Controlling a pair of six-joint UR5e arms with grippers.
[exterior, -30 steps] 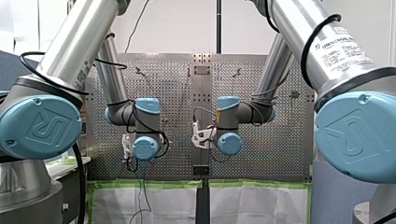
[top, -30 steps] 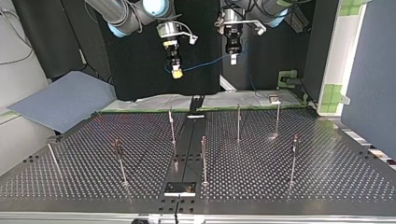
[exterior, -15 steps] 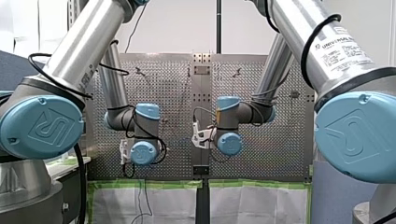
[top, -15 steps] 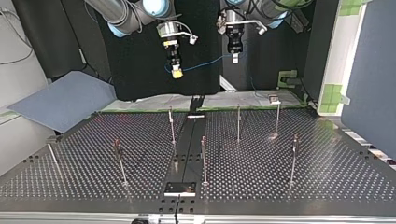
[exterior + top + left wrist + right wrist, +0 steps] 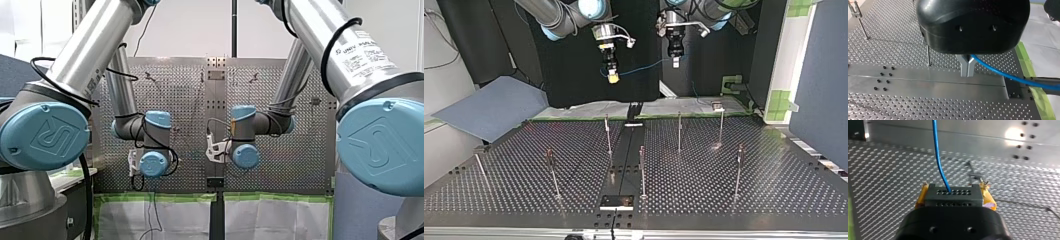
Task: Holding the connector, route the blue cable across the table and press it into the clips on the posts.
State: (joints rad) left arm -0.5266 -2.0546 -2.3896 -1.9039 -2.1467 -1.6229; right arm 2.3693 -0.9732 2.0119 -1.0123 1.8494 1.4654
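Thin upright posts (image 5: 679, 132), well apart on perforated table (image 5: 774, 190) — open lanes between them

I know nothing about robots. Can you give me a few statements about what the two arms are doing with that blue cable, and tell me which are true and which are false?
1. My right gripper holds the connector between its yellow pads. True.
2. My left gripper has its metal fingers shut on the blue cable. True.
3. The blue cable is clipped onto the posts. False: it hangs in the air between the two grippers, and the posts carry none of it.
4. The connector rests on the table. False: my right gripper holds it up in the air.
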